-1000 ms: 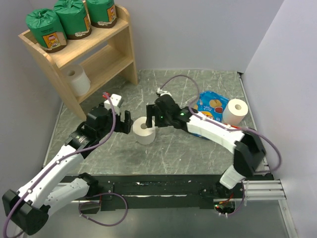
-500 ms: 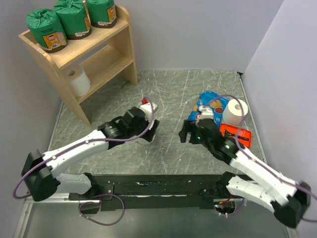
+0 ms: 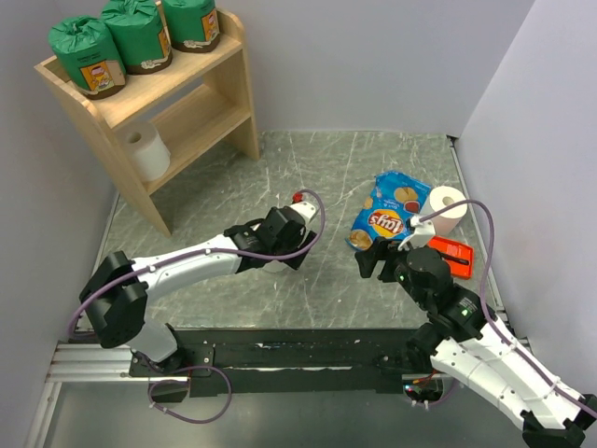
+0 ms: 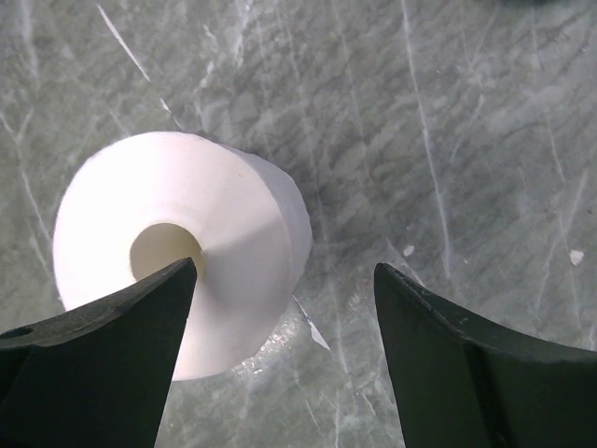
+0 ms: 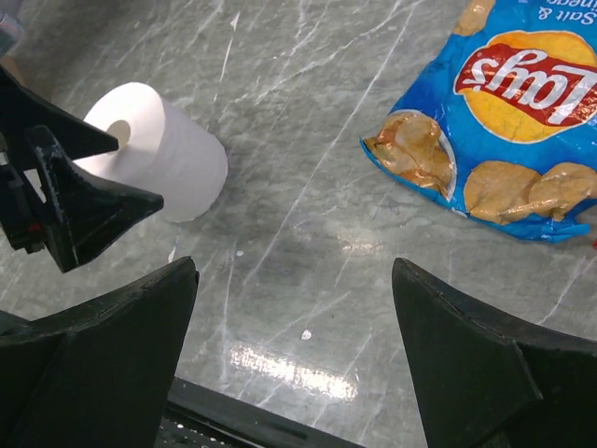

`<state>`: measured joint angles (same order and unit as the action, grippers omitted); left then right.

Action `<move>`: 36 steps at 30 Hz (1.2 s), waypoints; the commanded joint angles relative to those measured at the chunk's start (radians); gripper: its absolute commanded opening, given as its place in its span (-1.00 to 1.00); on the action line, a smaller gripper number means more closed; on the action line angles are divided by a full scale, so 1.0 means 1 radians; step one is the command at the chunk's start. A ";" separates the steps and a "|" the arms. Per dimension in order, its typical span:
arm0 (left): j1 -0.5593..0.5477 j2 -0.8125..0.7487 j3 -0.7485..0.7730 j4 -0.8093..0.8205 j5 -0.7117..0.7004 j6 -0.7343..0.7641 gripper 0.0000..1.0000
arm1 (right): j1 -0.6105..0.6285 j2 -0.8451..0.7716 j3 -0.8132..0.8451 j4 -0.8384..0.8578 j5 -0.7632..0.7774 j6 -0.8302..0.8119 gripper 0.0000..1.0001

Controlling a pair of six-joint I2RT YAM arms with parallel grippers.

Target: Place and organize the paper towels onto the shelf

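A bare white paper towel roll (image 4: 233, 224) stands on the table with its hollow core up; it also shows in the right wrist view (image 5: 173, 159). My left gripper (image 3: 291, 245) is open right above it, and its left finger (image 4: 103, 355) overlaps the roll's near side, so the top view mostly hides the roll. My right gripper (image 3: 378, 259) is open and empty, to the right of that roll. Another white roll (image 3: 446, 209) stands at the right. The wooden shelf (image 3: 219, 103) holds three green-wrapped rolls (image 3: 135, 35) on top and one white roll (image 3: 147, 149) on the lower tier.
A blue snack bag (image 3: 387, 213) lies beside the right gripper, also in the right wrist view (image 5: 504, 121). A flat red packet (image 3: 446, 254) lies by the right-hand white roll. Grey walls close in the left, back and right sides.
My right gripper has pulled back from the middle roll to the near right. My left gripper has swung right and come over that roll.
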<state>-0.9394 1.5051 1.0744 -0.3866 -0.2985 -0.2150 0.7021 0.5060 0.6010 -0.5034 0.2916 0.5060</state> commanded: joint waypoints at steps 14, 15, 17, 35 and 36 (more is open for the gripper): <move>-0.002 0.073 0.039 0.028 -0.085 0.029 0.66 | -0.006 -0.017 -0.012 0.026 -0.009 -0.027 0.85; -0.002 0.079 0.038 0.026 -0.083 0.029 0.65 | -0.006 -0.014 -0.003 0.020 -0.009 -0.029 0.85; -0.004 0.095 0.036 0.026 -0.082 0.028 0.52 | -0.006 -0.009 0.008 0.008 -0.011 -0.034 0.85; 0.031 0.063 0.252 -0.135 -0.344 0.202 -0.13 | -0.004 -0.032 -0.004 0.038 -0.063 -0.049 0.85; 0.040 0.064 0.274 -0.146 -0.364 0.215 -0.12 | -0.006 -0.027 -0.003 0.043 -0.066 -0.049 0.85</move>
<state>-0.9306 1.6035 1.2217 -0.5083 -0.4984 -0.1047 0.7017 0.4808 0.5713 -0.5095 0.2508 0.4717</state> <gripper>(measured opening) 0.499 0.925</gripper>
